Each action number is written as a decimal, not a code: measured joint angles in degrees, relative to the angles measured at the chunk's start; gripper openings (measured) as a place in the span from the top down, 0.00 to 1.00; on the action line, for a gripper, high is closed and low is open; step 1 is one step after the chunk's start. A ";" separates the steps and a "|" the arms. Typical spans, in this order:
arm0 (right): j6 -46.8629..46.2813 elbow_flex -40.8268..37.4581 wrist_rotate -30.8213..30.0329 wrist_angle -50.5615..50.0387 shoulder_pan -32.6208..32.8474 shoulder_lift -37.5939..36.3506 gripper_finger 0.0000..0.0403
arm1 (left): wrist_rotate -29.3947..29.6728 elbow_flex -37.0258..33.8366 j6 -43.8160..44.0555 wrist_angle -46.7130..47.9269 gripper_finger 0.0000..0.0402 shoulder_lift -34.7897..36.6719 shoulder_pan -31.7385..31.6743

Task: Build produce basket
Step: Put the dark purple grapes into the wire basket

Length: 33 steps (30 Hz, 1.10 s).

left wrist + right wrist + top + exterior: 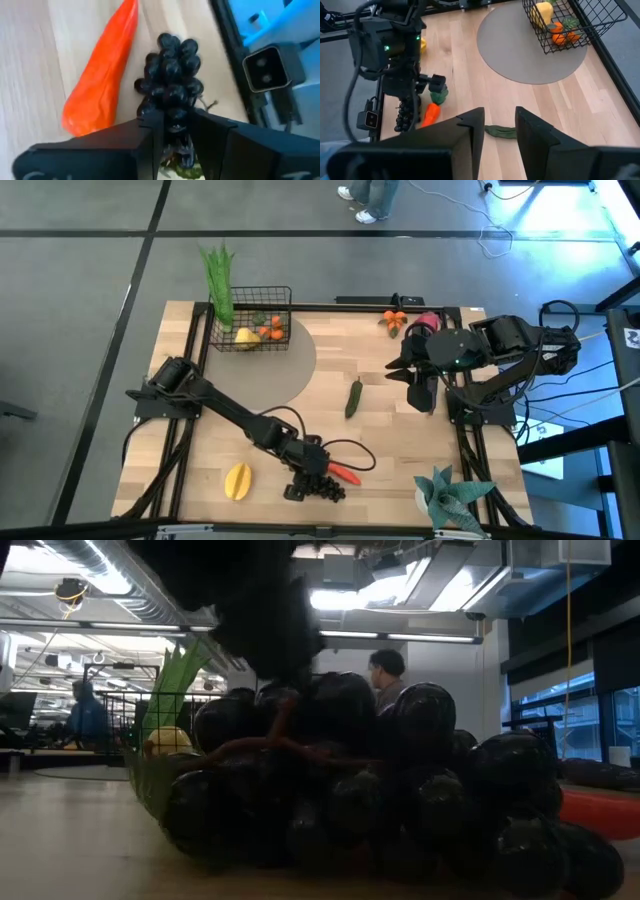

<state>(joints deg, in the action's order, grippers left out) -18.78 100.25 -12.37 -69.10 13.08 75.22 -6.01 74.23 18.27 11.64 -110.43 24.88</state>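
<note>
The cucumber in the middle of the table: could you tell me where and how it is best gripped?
Grip the cucumber across its slim middle, coming straight down from above. It lies flat on the table with open wood all round, so the fingers can straddle its narrow width.

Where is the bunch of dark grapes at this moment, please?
In the high view the dark grapes lie at the table's near edge, left of centre, beside the orange carrot. The left gripper is closed around their stem end.
</note>
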 joint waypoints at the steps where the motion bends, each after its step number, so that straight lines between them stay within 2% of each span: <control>1: 0.02 0.00 0.01 -0.13 0.02 0.00 0.76 | -0.35 -0.15 0.18 0.84 0.80 0.02 0.00; 13: 1.48 0.00 -0.01 -0.26 0.02 0.00 0.76 | -1.41 -0.13 2.39 -0.30 0.80 -0.57 0.00; 17: 1.50 0.00 -0.01 -0.24 0.02 0.00 0.76 | -2.76 -0.13 4.59 -0.13 0.86 -0.57 0.00; 22: 1.50 0.00 -0.01 -0.24 0.02 0.00 0.76 | -3.25 -0.13 5.77 -0.11 0.98 -0.57 0.00; 29: 1.53 0.00 -0.01 -0.24 0.02 0.00 0.76 | -5.50 -0.13 10.43 0.24 0.99 -0.35 0.02; 33: 1.57 0.00 -0.01 -0.22 0.02 0.00 0.76 | -4.44 -0.15 11.83 3.59 1.00 1.82 0.02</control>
<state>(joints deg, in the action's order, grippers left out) -17.22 100.25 -12.38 -69.32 13.10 75.22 -10.45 74.08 30.10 15.22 -108.60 24.91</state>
